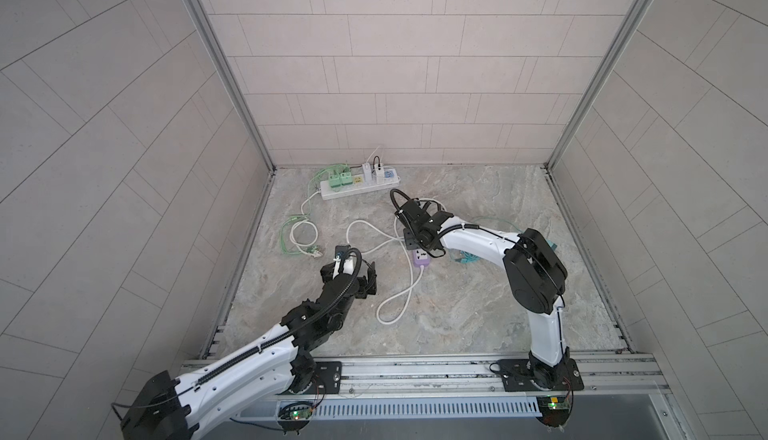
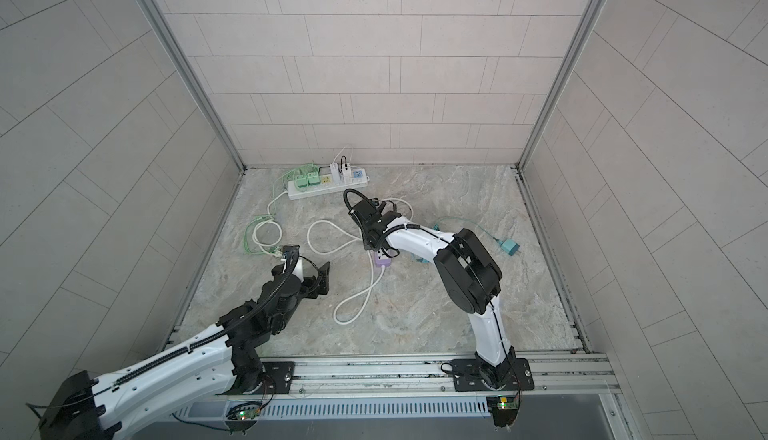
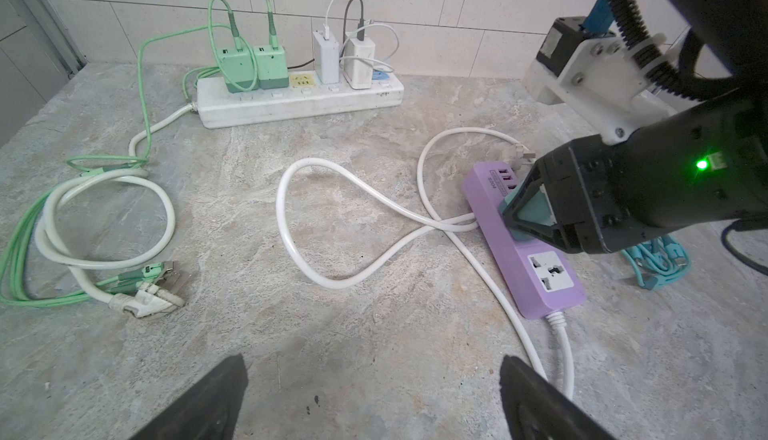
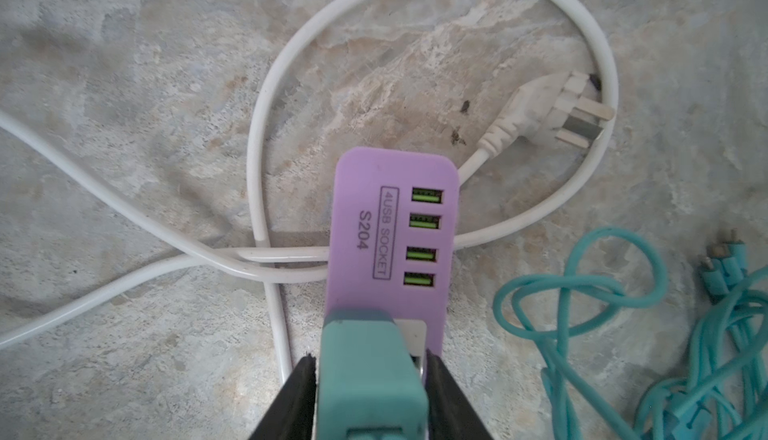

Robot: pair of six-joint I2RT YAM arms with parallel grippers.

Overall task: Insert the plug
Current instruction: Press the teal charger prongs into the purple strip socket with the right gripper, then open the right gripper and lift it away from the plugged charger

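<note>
Plug [image 3: 536, 209] stands upright in the purple strip [image 4: 365, 193] socket, apparently seated. Right end effector [image 4: 370, 357] flanks it, likely to steady insertion; you can see that it clamps. Left end effector [image 3: 374, 371] hangs apart, empty, clear of your work.

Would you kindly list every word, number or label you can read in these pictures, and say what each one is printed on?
"4USB SOCKET": boxed label on the purple power strip, beside its four USB ports.
"S204": printed next to that label, on the same strip.
White power strip: any marks are too small to read.
Nothing else is legible.
</note>
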